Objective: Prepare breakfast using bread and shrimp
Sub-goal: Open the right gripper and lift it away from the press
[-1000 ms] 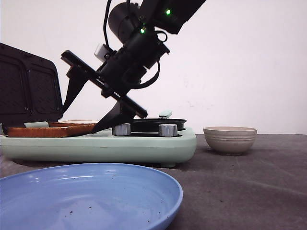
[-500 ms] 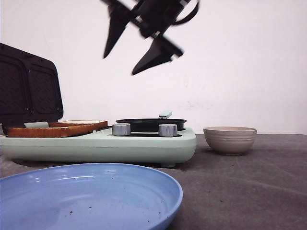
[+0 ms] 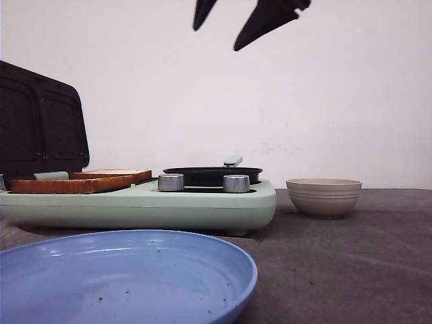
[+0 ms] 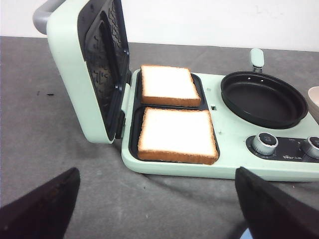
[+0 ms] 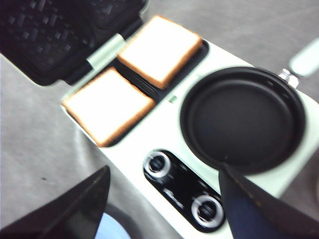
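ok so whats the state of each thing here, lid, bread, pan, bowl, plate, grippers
lid: open, stood up
bread: two slices flat in the sandwich maker slots, side by side
pan: empty
bowl: upright, contents hidden by its rim
plate: empty but for crumbs
left gripper: open, holding nothing
right gripper: open, holding nothing

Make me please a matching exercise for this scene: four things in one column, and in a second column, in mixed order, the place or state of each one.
Things:
1. bread
2. blue plate
3. beige bowl
4. black pan

Places or states:
A. empty, sitting on the green appliance beside the two knobs
B. on the table to the right of the appliance
C. lying in the two open toaster slots
D. nearest to the front camera, in front of the appliance

Pairs: 1-C, 2-D, 3-B, 4-A
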